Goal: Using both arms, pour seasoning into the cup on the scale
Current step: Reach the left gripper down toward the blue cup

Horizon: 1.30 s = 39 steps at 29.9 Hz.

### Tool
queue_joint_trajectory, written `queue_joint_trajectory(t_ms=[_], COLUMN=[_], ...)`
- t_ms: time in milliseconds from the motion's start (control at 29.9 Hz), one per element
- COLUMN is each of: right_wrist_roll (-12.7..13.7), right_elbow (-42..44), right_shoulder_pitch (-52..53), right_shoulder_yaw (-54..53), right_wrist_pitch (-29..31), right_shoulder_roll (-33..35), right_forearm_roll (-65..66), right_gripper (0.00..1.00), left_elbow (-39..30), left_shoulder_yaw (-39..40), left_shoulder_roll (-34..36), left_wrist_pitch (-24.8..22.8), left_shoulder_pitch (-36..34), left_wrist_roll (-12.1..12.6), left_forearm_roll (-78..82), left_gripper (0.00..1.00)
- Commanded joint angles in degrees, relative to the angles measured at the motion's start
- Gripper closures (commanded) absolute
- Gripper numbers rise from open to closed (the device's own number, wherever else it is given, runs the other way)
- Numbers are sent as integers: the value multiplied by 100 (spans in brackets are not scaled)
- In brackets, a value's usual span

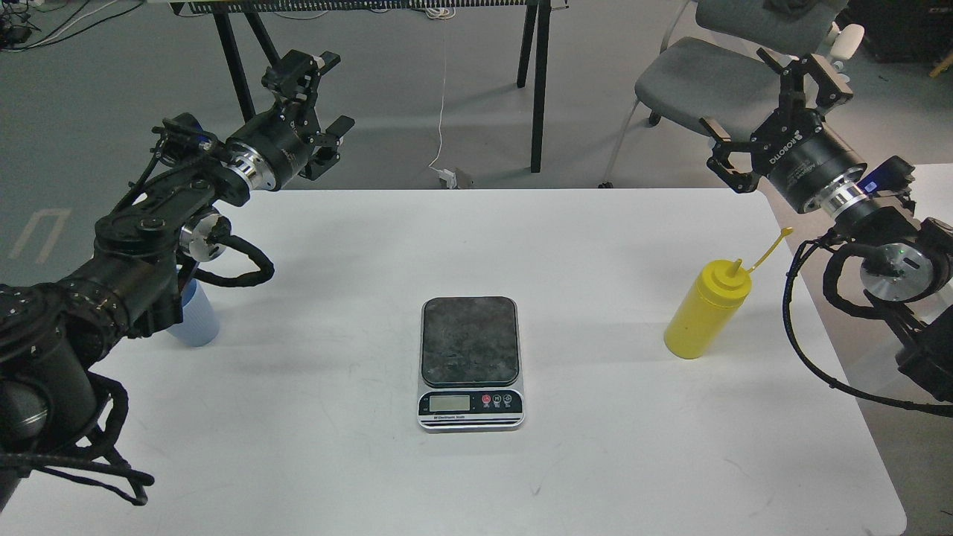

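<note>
Yellow squeeze bottle [702,313] stands on the white table [595,461], right of the kitchen scale [470,362]; cone nozzle up, long axis leaning up-right, cap strap trailing the same way. Light blue ribbed cup [195,316] at left, half hidden by arm. Left gripper [320,104] and right gripper [774,112] both spread wide, holding nothing, raised beyond the table's far edge.

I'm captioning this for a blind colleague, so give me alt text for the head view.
A kitchen scale sits empty mid-table between two raised black robot arms with open grippers, left gripper and right gripper. A blue cup stands at the left, partly behind the left arm; a yellow squeeze bottle stands at the right, uncapped.
</note>
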State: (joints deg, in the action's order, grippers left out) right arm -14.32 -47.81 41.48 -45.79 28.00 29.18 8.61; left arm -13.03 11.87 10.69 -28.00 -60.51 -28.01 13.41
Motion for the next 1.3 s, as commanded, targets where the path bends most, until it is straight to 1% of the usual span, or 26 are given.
queue_joint_trajectory(t_ms=[0, 301, 468, 636, 702, 769, 870, 937, 1004, 1070, 1137, 1271], right_wrist_roll=[-1, -1, -1, -1, -1, -9, -9, -9, -9, -9, -1, -9], right_elbow=[0, 0, 0, 0, 0, 0, 0, -18, -26, -35, -44, -35], right_shoulder_pitch=[1, 1, 1, 1, 1, 1, -8, -8, -43, -52, -52, -52], right_shoulder_yaw=[0, 0, 0, 0, 0, 0, 9, 9, 18, 18, 9, -8], right_wrist_pitch=[0, 0, 0, 0, 0, 0, 0, 0, 0, 0, 0, 0], right_shoulder_roll=[8, 17, 17, 17, 17, 0, -18, -18, -18, -9, 26, 52], right_forearm_roll=[0, 0, 0, -9, 0, 0, 0, 0, 0, -9, -9, -9], right_gripper=[1, 1, 1, 1, 1, 1, 1, 1, 1, 1, 1, 1], left_elbow=[11, 2, -59, -173, -497, -1032, -1937, -2500, -3229, -3784, -4101, -4252], left_shoulder_yaw=[-26, 9, -105, -246, -238, -238, -246, -246, -246, -255, -255, -176], left_shoulder_roll=[-58, 29, 389, 951, 1197, 1434, 1725, 1787, 1866, 2119, 2427, 3069], left_wrist_pitch=[0, 0, 0, 0, 0, 0, 0, 0, 0, 0, 0, 0], left_shoulder_pitch=[-14, -40, -49, -93, -93, -84, -41, -23, -14, 21, 65, 74], left_wrist_roll=[1, 1, 1, 1, 1, 1, 1, 1, 1, 1, 1, 1], left_forearm_roll=[56, -5, 179, 1075, 1295, 1418, 1489, 1717, 1954, 2156, 2402, 2842], left_gripper=[1, 0, 0, 0, 0, 0, 0, 0, 0, 0, 0, 0])
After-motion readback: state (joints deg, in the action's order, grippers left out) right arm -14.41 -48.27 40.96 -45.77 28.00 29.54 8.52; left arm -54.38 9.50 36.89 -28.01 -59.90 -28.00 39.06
